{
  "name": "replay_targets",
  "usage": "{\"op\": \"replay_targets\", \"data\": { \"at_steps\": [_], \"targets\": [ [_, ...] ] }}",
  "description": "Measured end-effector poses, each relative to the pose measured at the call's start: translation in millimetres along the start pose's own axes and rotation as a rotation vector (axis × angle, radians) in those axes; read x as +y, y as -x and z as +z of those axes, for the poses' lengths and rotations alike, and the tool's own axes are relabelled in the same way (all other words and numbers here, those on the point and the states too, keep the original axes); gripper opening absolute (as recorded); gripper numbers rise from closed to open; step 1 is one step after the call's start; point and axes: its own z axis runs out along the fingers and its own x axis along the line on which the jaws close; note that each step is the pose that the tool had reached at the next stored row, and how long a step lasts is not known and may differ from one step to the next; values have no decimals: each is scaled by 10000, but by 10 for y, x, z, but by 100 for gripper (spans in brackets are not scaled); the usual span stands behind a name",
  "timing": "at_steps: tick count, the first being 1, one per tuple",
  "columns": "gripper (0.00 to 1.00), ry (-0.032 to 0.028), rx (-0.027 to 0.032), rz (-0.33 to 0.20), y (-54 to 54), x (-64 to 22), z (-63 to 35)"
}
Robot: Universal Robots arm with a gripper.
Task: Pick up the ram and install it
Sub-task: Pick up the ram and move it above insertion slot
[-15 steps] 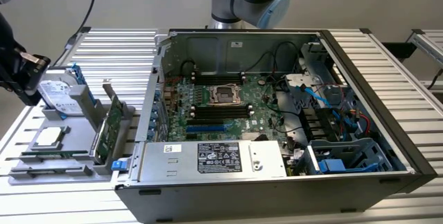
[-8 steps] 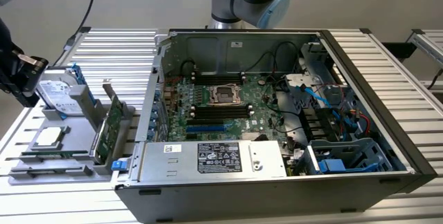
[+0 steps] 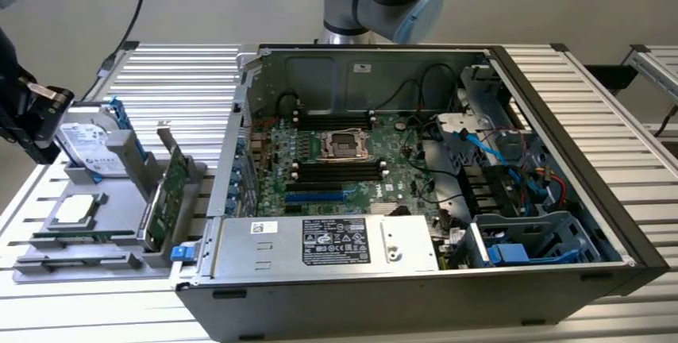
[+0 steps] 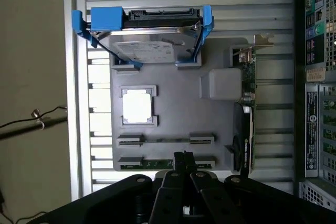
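A grey parts tray [image 4: 178, 114] lies on the slatted table to the exterior view's left of the open computer case [image 3: 424, 279]. The ram [image 4: 156, 164], a narrow green stick, sits in the tray's holder nearest the camera. A second thin stick [image 4: 167, 140] rests in the holder behind it. In the exterior view the ram [image 3: 76, 237] shows near the tray's front. My gripper [image 4: 182, 157] hangs above the tray with its black fingers pressed together, shut and holding nothing. It appears at the exterior view's left edge [image 3: 40, 148], well above the tray.
The tray also carries a hard drive in a blue bracket [image 4: 144, 30], a square processor [image 4: 138, 105] and a tall expansion card [image 3: 170, 192] standing on edge. Inside the case, the motherboard's dark memory slots [image 3: 333, 172] flank the processor socket [image 3: 344, 143].
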Motion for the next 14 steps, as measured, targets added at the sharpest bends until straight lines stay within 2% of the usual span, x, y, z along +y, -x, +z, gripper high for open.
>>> {"op": "replay_targets", "data": {
  "at_steps": [4, 5, 14],
  "targets": [
    [11, 4, 3, -5, 0, 0, 0],
    [11, 25, 7, -93, -6, -1, 5],
    [11, -14, 84, -1709, -5, -4, 67]
  ]
}}
